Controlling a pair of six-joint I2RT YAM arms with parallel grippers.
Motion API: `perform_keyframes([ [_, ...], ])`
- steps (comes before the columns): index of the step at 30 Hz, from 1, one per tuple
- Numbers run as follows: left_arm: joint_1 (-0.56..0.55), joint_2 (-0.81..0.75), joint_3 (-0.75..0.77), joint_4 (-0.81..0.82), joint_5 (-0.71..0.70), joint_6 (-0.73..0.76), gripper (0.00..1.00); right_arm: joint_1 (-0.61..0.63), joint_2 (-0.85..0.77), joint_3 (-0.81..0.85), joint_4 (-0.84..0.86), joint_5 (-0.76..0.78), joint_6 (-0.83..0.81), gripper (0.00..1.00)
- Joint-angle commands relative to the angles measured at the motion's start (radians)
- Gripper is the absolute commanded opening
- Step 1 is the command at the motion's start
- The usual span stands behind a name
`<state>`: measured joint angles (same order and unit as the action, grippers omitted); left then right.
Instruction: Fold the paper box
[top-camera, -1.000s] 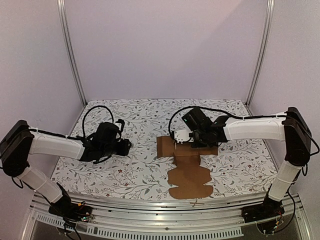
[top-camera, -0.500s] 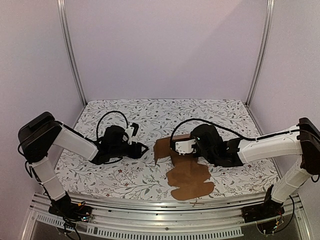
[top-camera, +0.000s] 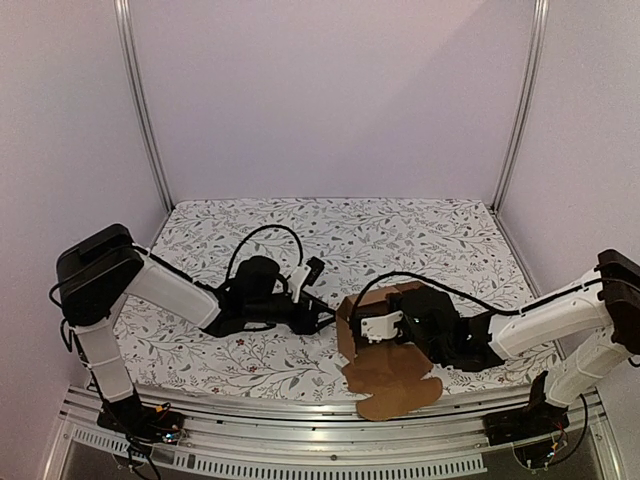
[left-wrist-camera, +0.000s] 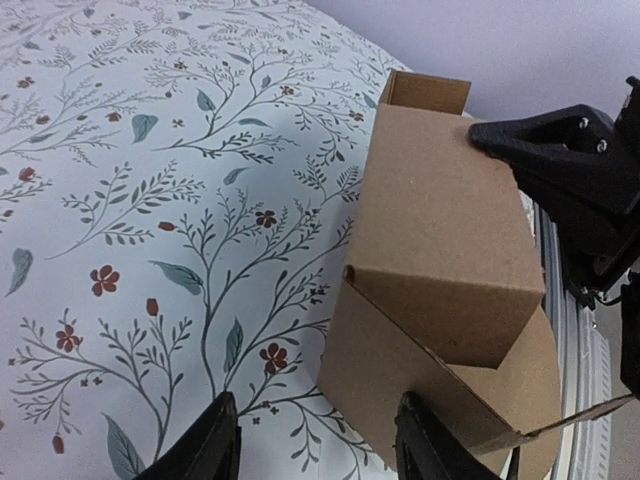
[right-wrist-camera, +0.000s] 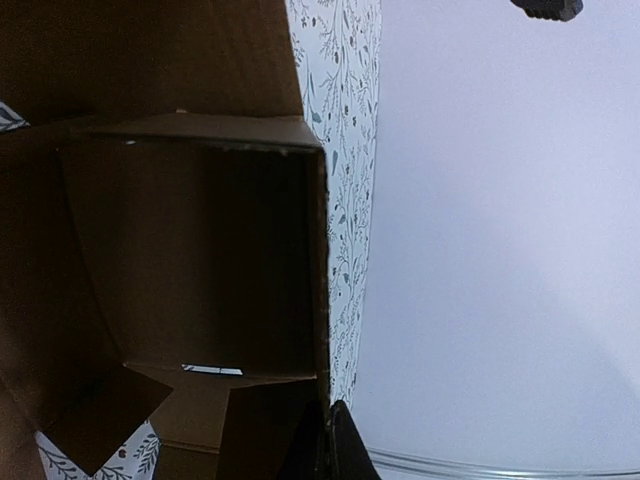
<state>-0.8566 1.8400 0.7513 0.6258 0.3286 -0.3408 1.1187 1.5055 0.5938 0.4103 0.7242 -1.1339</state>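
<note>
The paper box (left-wrist-camera: 440, 220) stands on the flowered surface (top-camera: 250, 352), a little right of the middle and near the front edge. Its body is already raised into a small carton. The long lid flap (top-camera: 392, 385) lies flat toward me, and its rounded end reaches the front edge of the surface. The right gripper (top-camera: 398, 322) is at the box. In its wrist view I look into the dark hollow of the carton, and the jaws meet on the edge of one wall, so I judge they are pinching that wall and steadying the box. The left gripper (left-wrist-camera: 318, 445) is low on the left side, with its fingertips at the box's left side wall. Its jaws are spread apart with nothing between them. I think the step in hand is closing the carton: the walls are up and the lid is not yet folded over. For the next move, I would bring the left jaws under or against the flat flap and lift it over the opening. The right arm should hold the body firm meanwhile, because light cardboard slides easily.
</note>
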Motion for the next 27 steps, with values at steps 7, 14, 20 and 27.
perform_keyframes([
  [7, -0.105, 0.016, 0.021, -0.052, -0.020, 0.035, 0.54, 0.062, -0.083, -0.111, 0.082, 0.050, -0.010, 0.00],
  [14, -0.137, -0.028, -0.069, -0.011, -0.083, -0.008, 0.55, 0.072, -0.164, -0.160, 0.090, 0.067, -0.010, 0.00],
  [20, -0.182, -0.084, -0.085, 0.006, -0.076, 0.005, 0.57, 0.072, -0.192, -0.162, 0.079, 0.071, -0.002, 0.00],
  [27, -0.194, -0.085, -0.048, 0.014, -0.076, -0.001, 0.58, 0.072, -0.199, -0.131, 0.025, 0.070, 0.049, 0.00],
])
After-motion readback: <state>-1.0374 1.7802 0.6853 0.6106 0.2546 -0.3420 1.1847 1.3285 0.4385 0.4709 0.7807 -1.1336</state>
